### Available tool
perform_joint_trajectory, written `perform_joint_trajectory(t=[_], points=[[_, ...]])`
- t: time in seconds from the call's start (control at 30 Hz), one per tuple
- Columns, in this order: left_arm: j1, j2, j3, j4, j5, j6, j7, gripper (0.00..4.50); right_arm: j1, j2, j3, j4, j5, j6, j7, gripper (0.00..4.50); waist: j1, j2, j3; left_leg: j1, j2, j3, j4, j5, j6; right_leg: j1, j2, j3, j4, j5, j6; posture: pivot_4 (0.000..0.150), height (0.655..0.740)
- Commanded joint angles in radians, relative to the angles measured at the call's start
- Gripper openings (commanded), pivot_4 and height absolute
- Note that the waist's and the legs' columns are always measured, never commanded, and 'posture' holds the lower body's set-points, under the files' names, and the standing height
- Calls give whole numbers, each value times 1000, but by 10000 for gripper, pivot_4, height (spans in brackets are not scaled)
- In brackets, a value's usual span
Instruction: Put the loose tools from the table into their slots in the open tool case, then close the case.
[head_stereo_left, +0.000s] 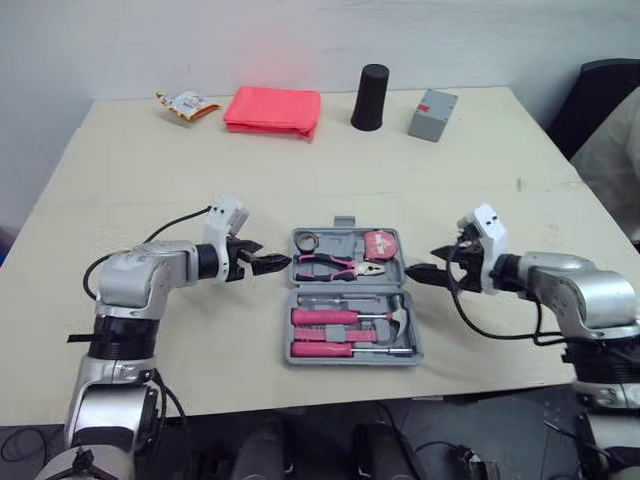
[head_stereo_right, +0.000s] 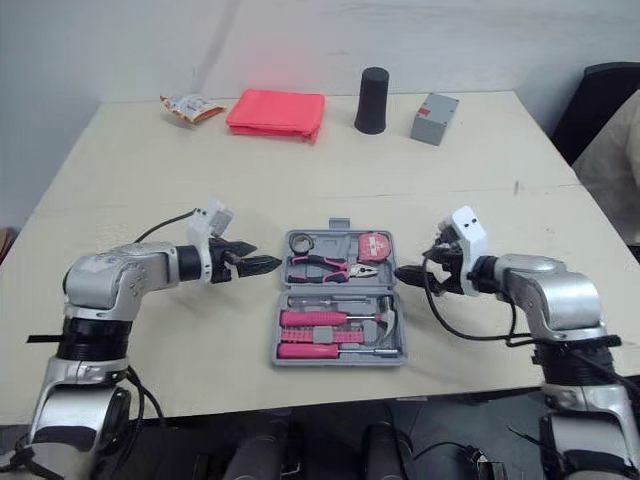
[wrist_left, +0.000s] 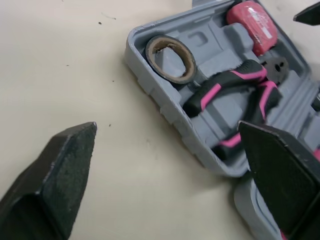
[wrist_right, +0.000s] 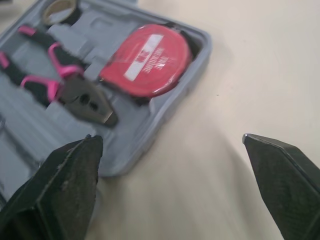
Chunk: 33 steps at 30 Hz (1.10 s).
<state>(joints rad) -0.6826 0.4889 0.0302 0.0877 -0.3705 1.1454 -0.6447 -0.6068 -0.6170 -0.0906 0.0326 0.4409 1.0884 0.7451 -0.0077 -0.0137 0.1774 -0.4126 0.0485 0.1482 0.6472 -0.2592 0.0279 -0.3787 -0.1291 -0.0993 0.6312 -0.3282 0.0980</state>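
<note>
The grey tool case (head_stereo_left: 349, 297) lies open at the table's front middle. Its far half holds a tape roll (wrist_left: 170, 58), pink-handled pliers (head_stereo_left: 340, 266) and a red tape measure (wrist_right: 145, 62). Its near half holds pink-handled screwdrivers (head_stereo_left: 327, 318) and a hammer (head_stereo_left: 395, 318). My left gripper (head_stereo_left: 268, 263) hovers open just left of the case's far half, fingertips pointing at it. My right gripper (head_stereo_left: 424, 274) stands open just right of the case, beside the tape measure. Neither holds anything.
Along the table's far edge lie a snack packet (head_stereo_left: 186, 104), a folded red cloth (head_stereo_left: 273, 109), a black cup (head_stereo_left: 371, 97) and a grey box (head_stereo_left: 432, 114). A dark chair (head_stereo_left: 600, 100) stands past the right edge.
</note>
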Motion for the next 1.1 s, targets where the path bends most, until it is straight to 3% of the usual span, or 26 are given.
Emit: perform_joint_trajectory(t=[0.03, 0.2, 0.27, 0.37, 0.57, 0.6, 0.63, 0.87, 1.1], points=[[-23, -6, -6, 15, 10, 13, 36, 45000, -62, 37, -55, -17, 49, 116, -69, 44365, -2, 0, 0, -1, 1, 0, 0, 1, -1, -2, 1, 0, 4, 0, 0, 1500, 7355], [-30, -20, -6, 32, 1, 13, 54, 45000, -80, 67, -19, -34, 30, 147, -126, 44365, 1, 0, 0, -9, -1, 1, 2, 3, -1, -13, 2, 0, 7, 0, -1, 1500, 7355], [-30, -25, -10, 40, 4, 6, 60, 39635, -78, 74, 1, -28, 14, 137, -145, 45000, 1, 0, 0, -10, -2, 2, 2, 4, 0, -14, 2, 1, 9, 0, -1, 1500, 7355], [-17, -14, -48, 33, 21, -13, 57, 28358, -77, 81, 16, -30, 13, 140, -159, 37158, 2, 0, 0, -10, -2, 2, 2, 4, 0, -14, 2, 1, 9, 0, -1, 1500, 7355], [3, -28, -76, 13, 19, -12, 63, 2055, -76, 84, 37, -19, 6, 138, -184, 7383, 1, 0, 0, -9, -2, 3, 2, 4, 0, -14, 3, 1, 11, 0, -1, 1500, 7355], [2, -33, -76, 9, 16, -8, 66, 0, -77, 83, 39, -17, 6, 137, -185, 3221, 1, 1, -1, -9, -2, 3, 1, 5, -1, -14, 3, 1, 11, 0, -1, 1500, 7355], [2, -37, -77, 5, 15, -3, 68, 0, -79, 84, 37, -15, 7, 138, -188, 563, 2, 0, -1, -8, -2, 3, 2, 5, -1, -14, 3, 1, 11, 0, -1, 1500, 7355], [6, -47, -82, -16, 10, -10, 69, 0, -83, 92, 33, -22, 12, 134, -206, 563, 5, 0, -1, -8, -3, 2, 2, 5, 0, -14, 0, 1, 11, 0, -1, 1500, 7355], [-11, -48, -77, -62, 45, -209, 57, 0, -83, 102, 30, -81, -23, -27, -222, 563, 5, 0, -1, -9, -3, 2, 2, 5, 1, -14, 0, 0, 11, 0, -1, 1500, 7355]])
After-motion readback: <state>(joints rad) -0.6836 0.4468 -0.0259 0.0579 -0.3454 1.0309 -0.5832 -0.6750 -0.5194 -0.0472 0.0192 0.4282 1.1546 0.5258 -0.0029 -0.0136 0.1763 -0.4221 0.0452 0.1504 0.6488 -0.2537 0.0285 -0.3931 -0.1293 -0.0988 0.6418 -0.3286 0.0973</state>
